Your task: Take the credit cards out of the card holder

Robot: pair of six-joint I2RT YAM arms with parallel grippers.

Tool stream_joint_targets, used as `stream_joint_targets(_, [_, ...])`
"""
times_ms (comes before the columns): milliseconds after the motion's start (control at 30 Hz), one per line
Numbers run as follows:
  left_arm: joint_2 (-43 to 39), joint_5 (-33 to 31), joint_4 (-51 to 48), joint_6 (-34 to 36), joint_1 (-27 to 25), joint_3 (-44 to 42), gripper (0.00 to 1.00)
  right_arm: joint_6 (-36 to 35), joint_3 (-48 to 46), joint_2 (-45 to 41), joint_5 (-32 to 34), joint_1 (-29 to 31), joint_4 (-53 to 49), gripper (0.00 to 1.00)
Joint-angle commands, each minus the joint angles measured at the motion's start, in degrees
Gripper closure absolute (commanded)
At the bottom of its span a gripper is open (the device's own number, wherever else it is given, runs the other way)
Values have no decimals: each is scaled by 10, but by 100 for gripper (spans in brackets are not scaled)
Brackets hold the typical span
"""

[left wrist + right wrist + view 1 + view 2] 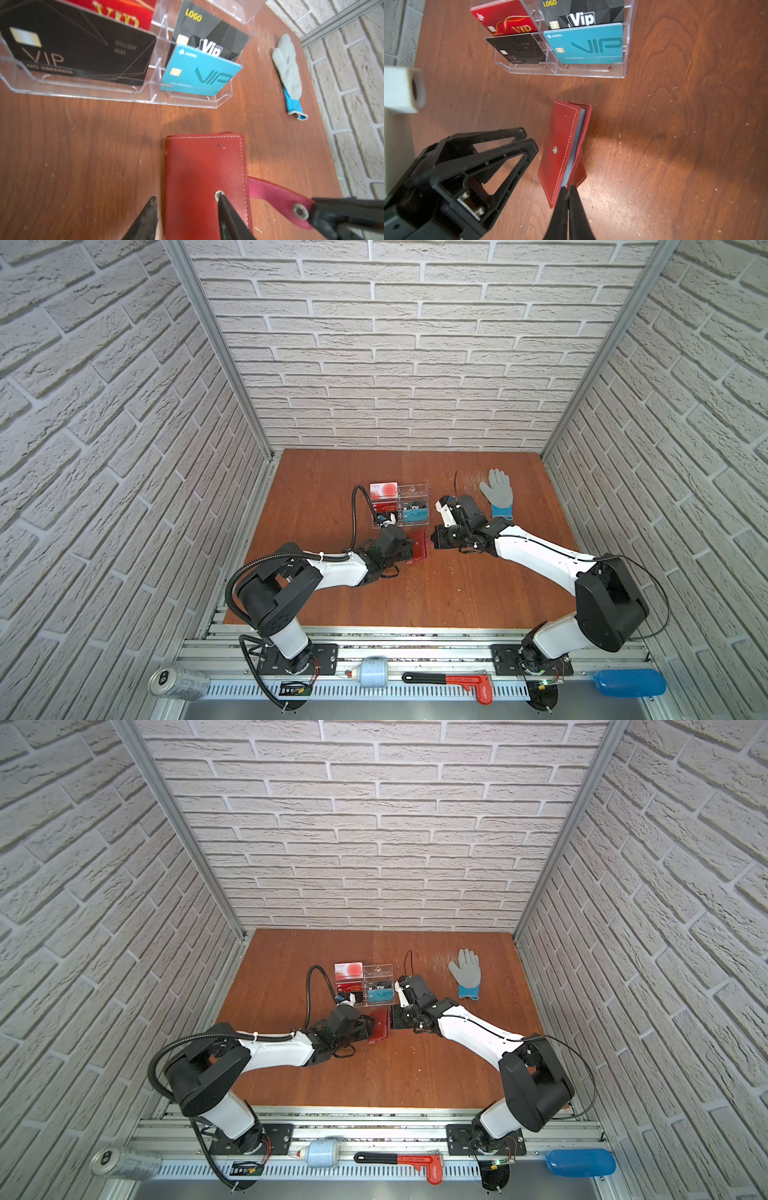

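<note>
Pale faux-brick walls (415, 364) w/ alu corner posts (218, 348), reddish wood tabletop (374, 601)

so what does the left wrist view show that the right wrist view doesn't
Left wrist only: the grey-and-blue fabric work glove, and the round metal snap on the red tab's end. Right wrist only: thin pale blue plastic sleeves edge-on between the holder's covers. Both: the red leather card holder and the clear acrylic card stand.
</note>
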Motion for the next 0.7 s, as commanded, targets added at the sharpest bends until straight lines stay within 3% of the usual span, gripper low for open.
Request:
stream_joint_targets(0, [-23,0,19,15,3,-3,51,-7,-7,-23,-11,-3,30,94])
stream_joint_targets(667, [-2,38,48,33,-5,9,34,-5,-27,-59,-40,-3,66,94])
